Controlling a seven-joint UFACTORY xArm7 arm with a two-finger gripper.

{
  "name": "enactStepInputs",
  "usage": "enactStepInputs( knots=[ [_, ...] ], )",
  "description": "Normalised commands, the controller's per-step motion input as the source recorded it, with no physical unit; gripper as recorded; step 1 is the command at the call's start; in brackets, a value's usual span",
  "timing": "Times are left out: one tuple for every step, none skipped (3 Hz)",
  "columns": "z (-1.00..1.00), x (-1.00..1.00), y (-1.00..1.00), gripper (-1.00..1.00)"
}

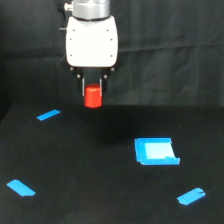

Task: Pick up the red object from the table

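Gripper (93,91) on the white-bodied xArm head sits at upper centre of the exterior view, fingers pointing straight down, in front of the black cloth backdrop (170,45). Small bright red-orange stubby cylinder block (93,97) is between the two dark fingers, jaws clamped on its upper part. Finger tips show on either side of the block's top; the lower half of the block hangs out below them. Block looks upright, not tilted.

Block appears off the matte black table (100,165): its bottom edge sits at about the line where table meets backdrop, and there's a faint darker patch on the surface below and slightly to the exterior view's right of it. Actual clearance can't be judged from this one angle.

Other stuff on the table, all well apart from the gripper:
- blue square piece (156,151) with a lighter centre, toward the exterior view's right, mid-depth
- blue tape strip (48,115) near the back on the exterior view's left, the one nearest the gripper
- blue tape strip (21,188) front left
- blue tape strip (191,196) front right

Image is soft, so finger contact detail is not resolvable.
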Motion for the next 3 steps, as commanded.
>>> enactStepInputs(
  knots=[
    [0.02, -0.04, 0.04, -1.00],
    [0.15, -0.01, -0.05, -0.99],
    [0.00, -0.03, -0.03, -0.99]
  ],
)
